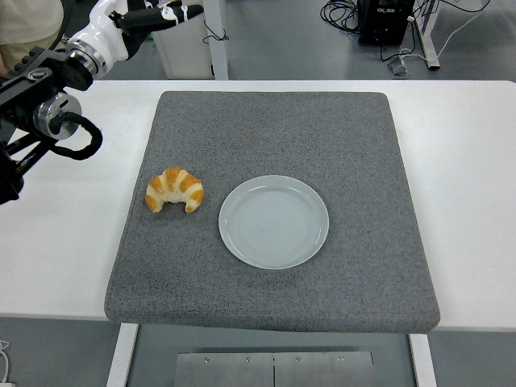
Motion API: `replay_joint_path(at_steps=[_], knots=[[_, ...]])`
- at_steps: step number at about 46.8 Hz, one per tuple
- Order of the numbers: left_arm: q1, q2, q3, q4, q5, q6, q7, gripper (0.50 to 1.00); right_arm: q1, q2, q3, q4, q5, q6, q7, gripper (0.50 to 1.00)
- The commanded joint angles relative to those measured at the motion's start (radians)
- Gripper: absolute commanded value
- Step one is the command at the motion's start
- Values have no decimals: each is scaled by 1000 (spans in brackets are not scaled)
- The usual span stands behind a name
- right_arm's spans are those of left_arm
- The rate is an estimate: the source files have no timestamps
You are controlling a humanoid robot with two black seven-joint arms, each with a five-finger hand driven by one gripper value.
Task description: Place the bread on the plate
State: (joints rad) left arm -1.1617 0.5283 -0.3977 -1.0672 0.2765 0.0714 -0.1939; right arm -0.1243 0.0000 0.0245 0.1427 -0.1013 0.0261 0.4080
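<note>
- Golden croissant (174, 189) lies on the grey mat (274, 121), just at nine o'clock from our plate (274, 222).
- Light, flaky, crushable: we'd pinch its thick middle gently.
- Left hand (133, 20) at eleven o'clock, fingers extended, empty.

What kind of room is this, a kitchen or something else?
Probably a lab or workshop, not a kitchen. A robot's left hand reaches over a white table with a croissant and an empty plate on a grey mat, and cables trail across the floor.

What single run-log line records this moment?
golden-brown croissant: on grey felt mat, left of plate | pale round ceramic plate: empty | left hand: raised at top-left, holds nothing
</note>
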Motion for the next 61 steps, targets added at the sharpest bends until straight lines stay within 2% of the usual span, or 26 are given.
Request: replay_joint_path(at_steps=[1,6,15,25,46,52,61], knots=[[-42,50,72,-43,50,1,7,978,0,0,0,0,0,0,0,1000],[-76,116,146,-103,127,4,10,978,0,0,0,0,0,0,0,1000],[-76,212,175,-184,438,4,10,978,0,0,0,0,0,0,0,1000],[-76,289,224,-286,556,-33,11,978,0,0,0,0,0,0,0,1000],[-66,291,345,-323,816,-35,10,975,0,0,0,0,0,0,0,1000],[-23,289,355,-321,908,-29,10,975,0,0,0,0,0,0,0,1000],[54,283,356,-321,929,19,11,977,0,0,0,0,0,0,0,1000]])
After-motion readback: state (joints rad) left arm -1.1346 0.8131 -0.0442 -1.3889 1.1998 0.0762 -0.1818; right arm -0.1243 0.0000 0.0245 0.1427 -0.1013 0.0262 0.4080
